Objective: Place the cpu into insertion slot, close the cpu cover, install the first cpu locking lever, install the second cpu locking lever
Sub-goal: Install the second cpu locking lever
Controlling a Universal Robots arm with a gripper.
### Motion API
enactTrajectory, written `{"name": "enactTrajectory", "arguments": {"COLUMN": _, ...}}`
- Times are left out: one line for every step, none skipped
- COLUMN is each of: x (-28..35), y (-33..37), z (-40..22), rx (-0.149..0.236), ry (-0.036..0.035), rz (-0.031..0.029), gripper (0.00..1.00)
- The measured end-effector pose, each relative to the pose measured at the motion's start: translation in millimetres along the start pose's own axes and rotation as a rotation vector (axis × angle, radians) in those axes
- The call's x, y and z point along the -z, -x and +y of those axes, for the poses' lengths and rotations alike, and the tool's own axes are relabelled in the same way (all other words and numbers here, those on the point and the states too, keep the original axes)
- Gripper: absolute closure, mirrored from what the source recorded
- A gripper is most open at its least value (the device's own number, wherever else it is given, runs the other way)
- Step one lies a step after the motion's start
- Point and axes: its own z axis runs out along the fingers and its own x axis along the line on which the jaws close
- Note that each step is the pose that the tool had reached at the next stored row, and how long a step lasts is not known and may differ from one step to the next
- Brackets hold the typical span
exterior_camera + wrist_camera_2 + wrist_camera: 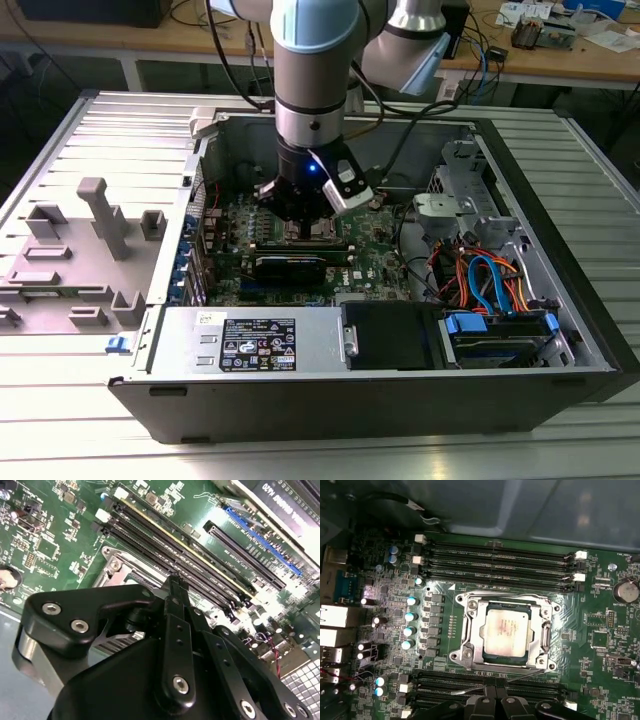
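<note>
In the first wrist view the cpu lies flat in the insertion slot, silvery top up. The cpu cover lies down around it, its window framing the chip. A thin metal lever rod runs along the socket's side nearest my gripper. The two black fingers are pressed together, shut, with nothing visibly between them. In the second wrist view the gripper tips hang by the middle of one side of the socket. In the exterior view the gripper is low over the green motherboard inside the open case.
Long memory slots flank the socket on two sides. A long black card lies in front of the gripper. A power supply and a drive bay with coloured cables fill the case's front and right. A grey fixture stands outside on the exterior view's left.
</note>
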Motion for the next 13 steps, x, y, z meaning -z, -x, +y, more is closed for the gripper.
{"name": "enactTrajectory", "arguments": {"x": -0.1, "y": -1.2, "z": 0.1, "rx": 0.003, "ry": 0.0000, "rz": 0.0004, "gripper": 0.89}}
{"name": "enactTrajectory", "arguments": {"x": -0.2, "y": -2.4, "z": 0.1, "rx": 0.004, "ry": 0.0000, "rz": 0.0008, "gripper": 0.89}}
{"name": "enactTrajectory", "arguments": {"x": -0.6, "y": -4.2, "z": 0.3, "rx": 0.007, "ry": 0.0002, "rz": 0.0011, "gripper": 0.89}}
{"name": "enactTrajectory", "arguments": {"x": -1.3, "y": -5.9, "z": 0.5, "rx": 0.009, "ry": 0.0005, "rz": 0.0015, "gripper": 0.89}}
{"name": "enactTrajectory", "arguments": {"x": -3.1, "y": -7.9, "z": 0.7, "rx": 0.012, "ry": 0.0009, "rz": 0.0027, "gripper": 0.89}}
{"name": "enactTrajectory", "arguments": {"x": -4.5, "y": -8.6, "z": 0.6, "rx": 0.017, "ry": 0.0014, "rz": 0.0042, "gripper": 0.89}}
{"name": "enactTrajectory", "arguments": {"x": -4.6, "y": -9.4, "z": -1.1, "rx": 0.026, "ry": 0.0037, "rz": 0.0045, "gripper": 0.89}}
{"name": "enactTrajectory", "arguments": {"x": -4.6, "y": -9.8, "z": -3.4, "rx": 0.029, "ry": 0.0086, "rz": 0.0039, "gripper": 0.89}}
{"name": "enactTrajectory", "arguments": {"x": -4.5, "y": -9.9, "z": -4.8, "rx": 0.031, "ry": 0.0152, "rz": 0.0033, "gripper": 0.89}}
{"name": "enactTrajectory", "arguments": {"x": -4.5, "y": -10.2, "z": -5.3, "rx": 0.032, "ry": 0.0207, "rz": 0.0027, "gripper": 0.89}}
{"name": "enactTrajectory", "arguments": {"x": -4.6, "y": -10.6, "z": -5.5, "rx": 0.032, "ry": 0.0293, "rz": 0.0016, "gripper": 0.89}}
{"name": "enactTrajectory", "arguments": {"x": -4.7, "y": -10.8, "z": -5.8, "rx": 0.033, "ry": 0.0368, "rz": 0.0008, "gripper": 0.89}}
{"name": "enactTrajectory", "arguments": {"x": -5.0, "y": -11.2, "z": -6.1, "rx": 0.033, "ry": 0.0430, "rz": 0.0001, "gripper": 0.89}}
